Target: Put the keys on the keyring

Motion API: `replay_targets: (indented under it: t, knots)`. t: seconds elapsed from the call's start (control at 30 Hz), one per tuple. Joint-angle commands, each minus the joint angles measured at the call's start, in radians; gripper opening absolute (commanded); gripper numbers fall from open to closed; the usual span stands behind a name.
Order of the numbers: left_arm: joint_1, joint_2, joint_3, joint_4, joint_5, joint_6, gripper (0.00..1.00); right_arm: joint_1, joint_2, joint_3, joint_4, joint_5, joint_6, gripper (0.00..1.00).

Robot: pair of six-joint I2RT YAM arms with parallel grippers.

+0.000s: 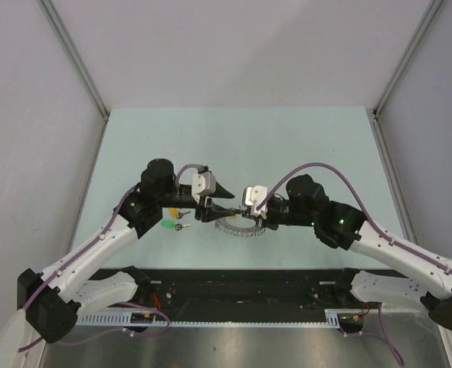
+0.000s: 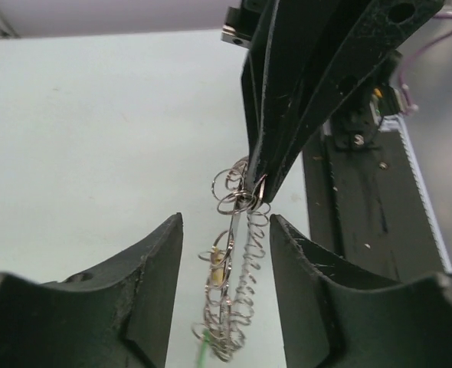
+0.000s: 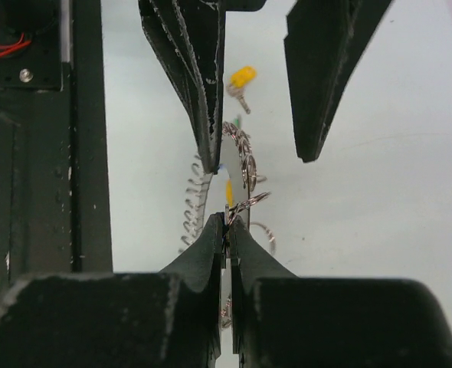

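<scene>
**Top view, bottom of frame.** Both arms rise from the dark rail [image 1: 241,287].

**Just above the rail, left of centre.** A green key [image 1: 167,225] and a yellow key [image 1: 181,214] lie loose on the pale surface [image 1: 241,138], close under the left arm's wrist.

**Centre of frame.** The keyring [image 1: 241,227] is a cluster of thin wire loops with a coiled spring trailing from it. All of it is lifted clear of the surface.
- The right tool [image 3: 227,230] is pressed together at its very tips, pinching one wire loop.
- The left tool [image 2: 226,257] is spread, one finger on either side of the hanging loops. It touches nothing that I can see.
- A small yellowish piece shows among the loops. I cannot tell whether it is a key already threaded.

**Beyond the tools.** Only bare surface, up to the top of the frame.

**Risks, as I judge them.**
- The pinch holds only a thin wire at the tips, so any sideways tug from the left tool could pull the loop free and drop the cluster.
- Closing the left tool here may catch several loops, or the spring, instead of one.
- The loose keys are tiny and sit beside the left wrist. A low sweep could push them away.
- Loops and spring look tangled, so a key could end up threaded onto the wrong wire.
</scene>
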Motion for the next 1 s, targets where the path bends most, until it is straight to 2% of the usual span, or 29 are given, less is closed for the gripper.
replay_targets:
  t: [0.0, 0.3, 0.47, 0.6, 0.8, 0.97]
  knots:
    - [0.004, 0.018, 0.064, -0.139, 0.134, 0.109, 0.55, 0.041, 0.026, 0.085, -0.091, -0.005, -0.066, 0.0]
    - [0.003, 0.059, 0.087, -0.214, 0.229, 0.161, 0.54, 0.087, 0.046, 0.111, -0.132, 0.018, -0.08, 0.0]
    - [-0.029, 0.089, 0.087, -0.214, 0.243, 0.161, 0.5, 0.098, 0.054, 0.115, -0.135, 0.018, -0.086, 0.0]
    - [-0.063, 0.112, 0.107, -0.28, 0.233, 0.207, 0.46, 0.1, 0.057, 0.115, -0.134, 0.02, -0.085, 0.0]
    - [-0.077, 0.121, 0.111, -0.289, 0.228, 0.211, 0.36, 0.101, 0.057, 0.115, -0.138, 0.017, -0.085, 0.0]
    - [-0.083, 0.135, 0.123, -0.317, 0.22, 0.224, 0.32, 0.103, 0.056, 0.115, -0.137, 0.022, -0.083, 0.0]
